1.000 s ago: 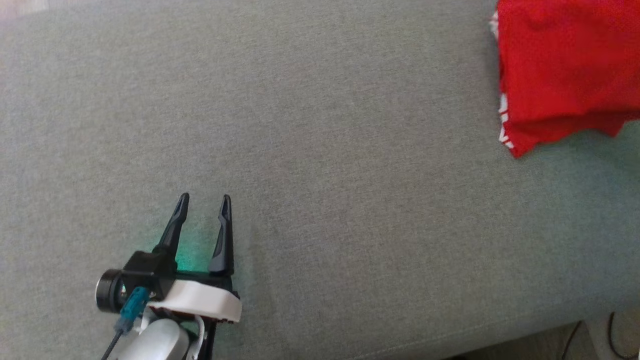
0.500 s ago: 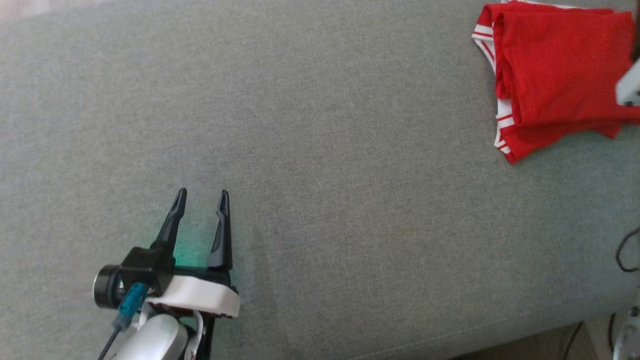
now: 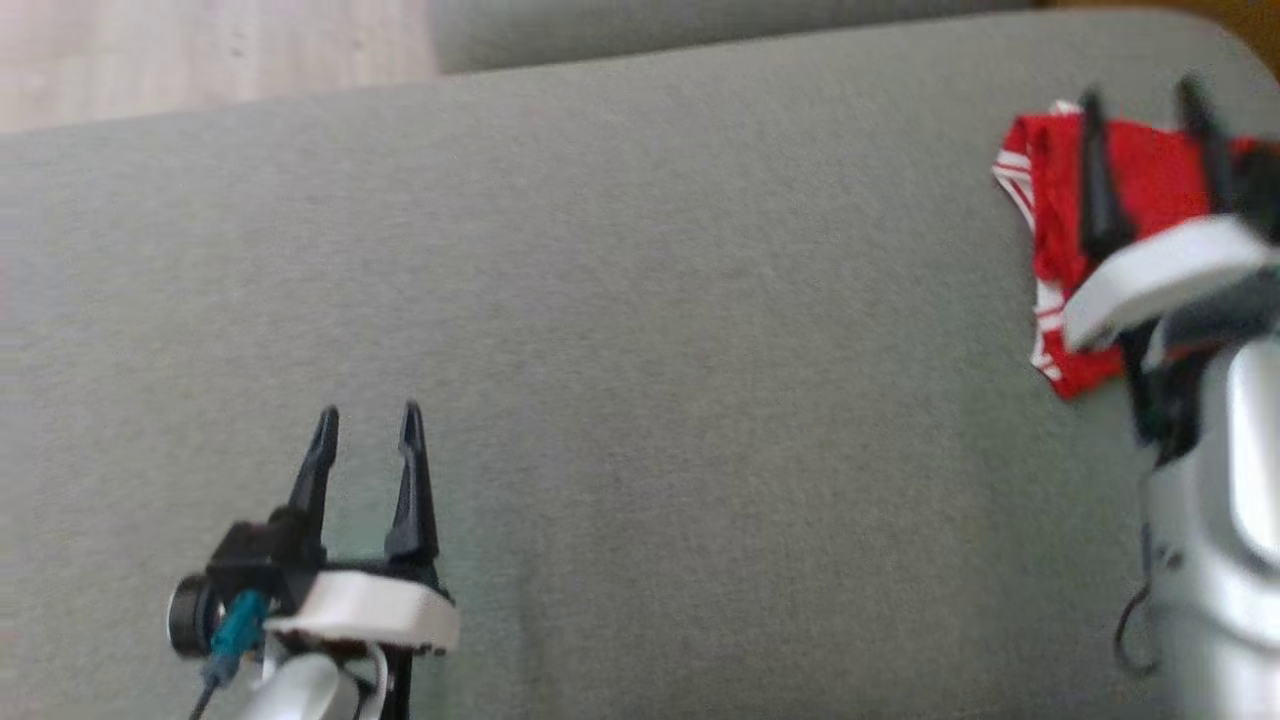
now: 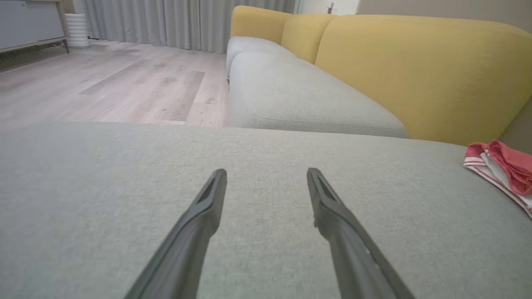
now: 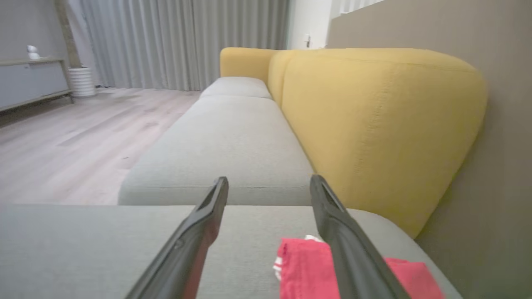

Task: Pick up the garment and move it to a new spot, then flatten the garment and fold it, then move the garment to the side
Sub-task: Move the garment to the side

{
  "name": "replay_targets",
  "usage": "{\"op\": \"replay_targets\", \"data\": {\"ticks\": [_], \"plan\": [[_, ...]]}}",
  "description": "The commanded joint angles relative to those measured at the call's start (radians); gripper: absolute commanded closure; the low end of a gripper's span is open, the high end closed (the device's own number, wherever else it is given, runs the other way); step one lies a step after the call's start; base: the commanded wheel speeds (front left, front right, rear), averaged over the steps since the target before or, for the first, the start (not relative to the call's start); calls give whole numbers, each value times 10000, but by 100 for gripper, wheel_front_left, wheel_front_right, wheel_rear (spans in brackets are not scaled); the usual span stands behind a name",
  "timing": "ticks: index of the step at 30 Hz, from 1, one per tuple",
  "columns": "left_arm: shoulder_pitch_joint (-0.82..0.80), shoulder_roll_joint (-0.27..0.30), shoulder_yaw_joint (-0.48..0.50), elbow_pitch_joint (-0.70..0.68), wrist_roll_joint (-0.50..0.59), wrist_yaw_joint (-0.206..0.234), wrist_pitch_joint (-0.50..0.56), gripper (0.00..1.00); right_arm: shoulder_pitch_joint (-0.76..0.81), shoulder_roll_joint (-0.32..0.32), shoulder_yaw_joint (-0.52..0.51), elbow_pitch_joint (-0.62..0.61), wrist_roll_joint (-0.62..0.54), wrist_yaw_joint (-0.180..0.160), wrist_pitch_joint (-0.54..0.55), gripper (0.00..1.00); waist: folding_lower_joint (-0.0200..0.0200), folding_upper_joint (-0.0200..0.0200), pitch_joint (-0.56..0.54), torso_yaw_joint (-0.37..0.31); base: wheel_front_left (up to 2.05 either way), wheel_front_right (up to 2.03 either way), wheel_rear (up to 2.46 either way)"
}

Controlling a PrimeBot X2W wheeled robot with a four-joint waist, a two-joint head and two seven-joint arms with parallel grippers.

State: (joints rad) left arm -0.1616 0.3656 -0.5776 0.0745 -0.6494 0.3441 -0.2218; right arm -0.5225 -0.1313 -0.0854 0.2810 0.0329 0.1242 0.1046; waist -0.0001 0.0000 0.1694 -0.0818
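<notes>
The garment (image 3: 1150,190) is red with white striped edges and lies folded at the far right of the grey cushion (image 3: 640,330). It also appears in the left wrist view as the garment (image 4: 505,166) at the right edge, and under the fingers as the garment (image 5: 307,270) in the right wrist view. My right gripper (image 3: 1145,105) hovers over it, open, with nothing between its fingers. My left gripper (image 3: 368,415) stands open and empty over bare cushion at the lower left, far from the cloth.
A yellow backrest (image 5: 374,124) rises behind the cushion on the right, with a beige wall (image 5: 498,166) beyond it. A second grey seat (image 4: 291,95) lies ahead. Wooden floor (image 4: 104,87) borders the cushion at the far left.
The head camera has tilted, shifting the whole picture. My right gripper has let go of the garment and come into view above it, open. The left gripper has risen and shifted a little.
</notes>
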Motion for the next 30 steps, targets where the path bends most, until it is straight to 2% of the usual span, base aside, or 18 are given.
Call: {"op": "replay_targets", "data": {"ticks": [1, 9, 16, 22, 30], "plan": [[35, 85, 456, -143, -85, 59, -133, 0, 481, 264, 251, -574, 88, 65, -228, 0, 1, 0, -716, 725, 0, 0, 0], [701, 18, 558, 148, -369, 78, -210, 0, 2948, 787, 444, -1252, 196, 65, -855, 0, 1, 0, -1468, 1497, 0, 0, 0], [1113, -140, 568, 232, -535, 77, -262, 0, 4881, 807, 906, -1663, 1371, 65, -1542, 0, 1, 0, -1906, 1874, 0, 0, 0], [1202, -173, 463, 281, -535, -12, -277, 0, 5557, 809, 1280, -1733, 1563, 65, -1841, 0, 1, 0, -2061, 1874, 0, 0, 0], [1174, -186, 381, 378, -486, 54, -254, 0, 5647, 809, 1461, -1792, 1604, 65, -1921, 0, 1, 0, -2111, 1817, 0, 0, 0]]}}
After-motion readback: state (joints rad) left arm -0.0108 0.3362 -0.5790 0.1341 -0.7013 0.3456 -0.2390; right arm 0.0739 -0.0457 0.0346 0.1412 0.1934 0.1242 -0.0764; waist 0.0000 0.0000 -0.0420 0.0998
